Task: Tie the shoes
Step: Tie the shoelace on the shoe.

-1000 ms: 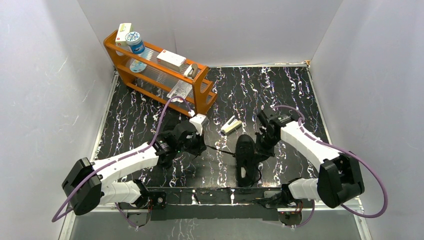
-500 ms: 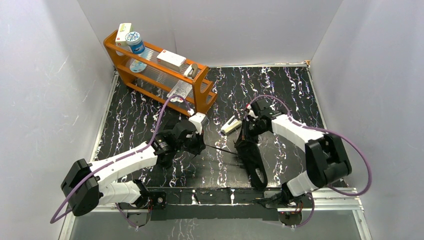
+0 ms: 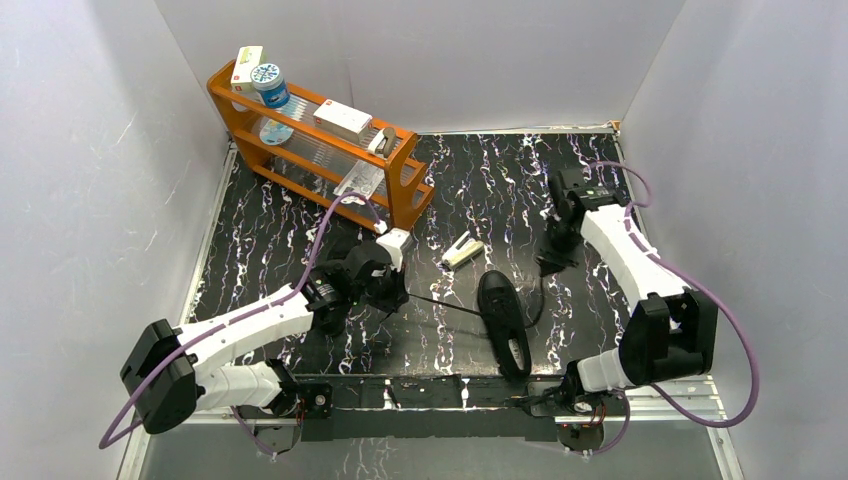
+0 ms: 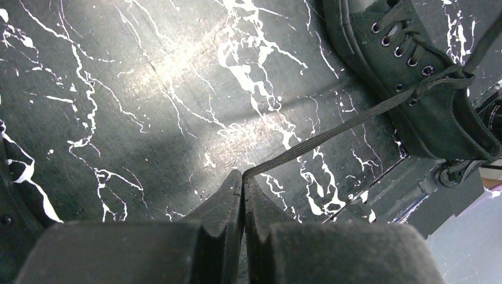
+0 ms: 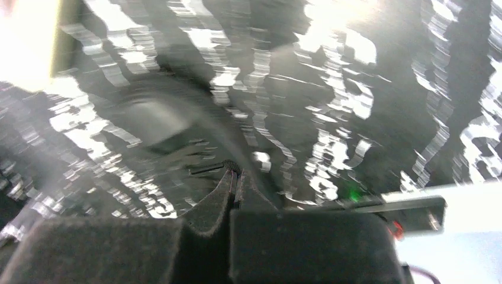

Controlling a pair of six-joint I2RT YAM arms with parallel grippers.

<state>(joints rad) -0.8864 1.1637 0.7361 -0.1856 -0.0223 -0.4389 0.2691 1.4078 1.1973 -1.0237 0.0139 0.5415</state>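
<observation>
One black low-top shoe (image 3: 503, 320) lies on the black marbled table (image 3: 300, 230), toe away from the arms' bases; I see no second shoe. My left gripper (image 3: 402, 296) is shut on one black lace (image 3: 445, 304), which runs taut from it to the shoe. In the left wrist view the jaws (image 4: 243, 176) pinch that lace (image 4: 349, 121) at its end, with the shoe (image 4: 414, 77) at the upper right. My right gripper (image 3: 552, 264) stands behind and right of the shoe, shut on the other lace (image 3: 539, 297), which hangs slack. The right wrist view is blurred; its jaws (image 5: 234, 170) are closed on a dark lace end.
A small cream-and-white item lies just behind the shoe, between the two grippers. An orange rack (image 3: 405, 190) holding boxes and a jar stands at the back left. White walls close in three sides.
My right gripper has swung from the shoe's upper back and right, drawing a lace out with it. The shoe has turned and shifted a little. My left gripper has stayed put, holding its lace.
</observation>
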